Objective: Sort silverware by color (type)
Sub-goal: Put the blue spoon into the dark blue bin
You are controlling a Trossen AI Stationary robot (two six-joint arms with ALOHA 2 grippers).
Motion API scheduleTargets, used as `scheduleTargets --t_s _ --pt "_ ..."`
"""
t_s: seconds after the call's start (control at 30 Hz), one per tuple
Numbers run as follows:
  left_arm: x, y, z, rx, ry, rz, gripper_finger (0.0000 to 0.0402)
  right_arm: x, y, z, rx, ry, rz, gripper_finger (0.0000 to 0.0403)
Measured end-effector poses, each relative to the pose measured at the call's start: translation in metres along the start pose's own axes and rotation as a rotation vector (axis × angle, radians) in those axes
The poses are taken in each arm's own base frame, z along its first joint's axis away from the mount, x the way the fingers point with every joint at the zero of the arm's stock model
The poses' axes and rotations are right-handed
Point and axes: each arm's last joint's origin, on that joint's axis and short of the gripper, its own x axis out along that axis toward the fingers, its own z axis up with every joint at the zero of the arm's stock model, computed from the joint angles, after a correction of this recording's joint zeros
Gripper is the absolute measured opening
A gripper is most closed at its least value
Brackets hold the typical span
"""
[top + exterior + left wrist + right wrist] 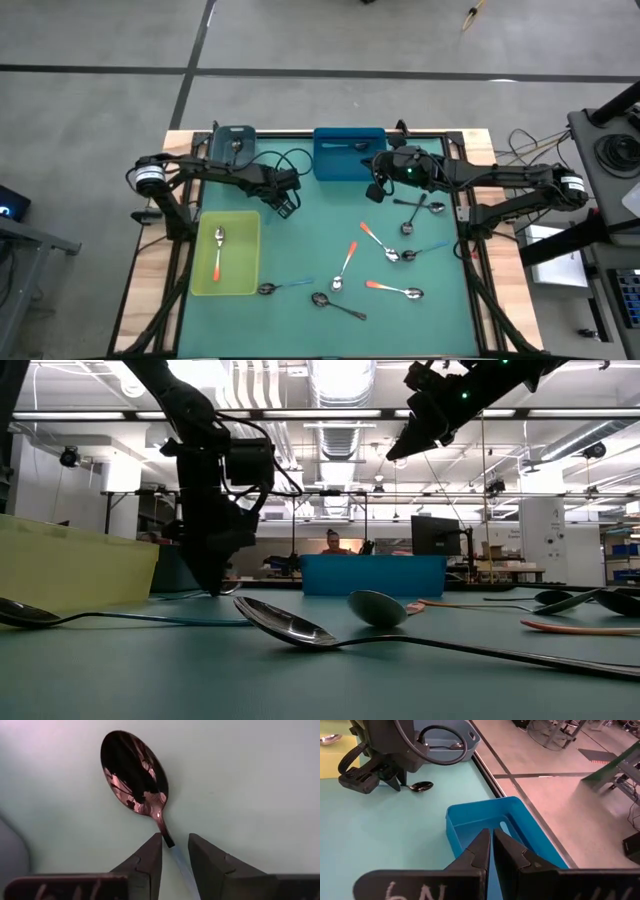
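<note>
**Left gripper straddles a dark spoon; right gripper hangs over the blue bin**

The left gripper is down at the teal mat, its two fingers set either side of a dark metal spoon — the thin handle runs back between the jaws, the shiny bowl lies just ahead of the tips. The jaws stand a little apart with a narrow gap; whether they already pinch the handle cannot be told. In the high view this gripper sits between the grey bin and the yellow-green tray, which holds one orange-handled spoon.

The right gripper hangs above the blue bin with its jaws pressed together and nothing between them.

Most of the rest of the silverware lies loose on the mat, off to the side of both grippers — orange-handled spoons, light-blue-handled spoons and all-dark ones.
</note>
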Motion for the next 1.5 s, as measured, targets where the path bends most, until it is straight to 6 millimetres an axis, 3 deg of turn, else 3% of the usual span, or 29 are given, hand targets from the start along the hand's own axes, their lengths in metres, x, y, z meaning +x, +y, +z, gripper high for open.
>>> scheduleTargets --t_s 0.4,0.77,1.17,1.5 --pt "0.000 -0.001 0.000 0.001 0.013 -0.042 0.0005 0.000 0.000 0.000 -0.001 0.000 0.000 0.0013" --pt "-0.004 -0.004 0.004 0.020 0.000 -0.060 0.0001 0.000 0.000 0.000 -0.002 0.000 0.000 0.0013" --pt "-0.046 -0.006 0.028 0.136 -0.050 -0.074 0.0001 -0.001 -0.001 0.001 -0.013 -0.003 -0.001 0.0013" --pt "-0.096 -0.014 0.079 0.298 -0.250 -0.118 0.0000 -0.022 -0.008 0.008 0.027 -0.066 -0.007 0.0013"
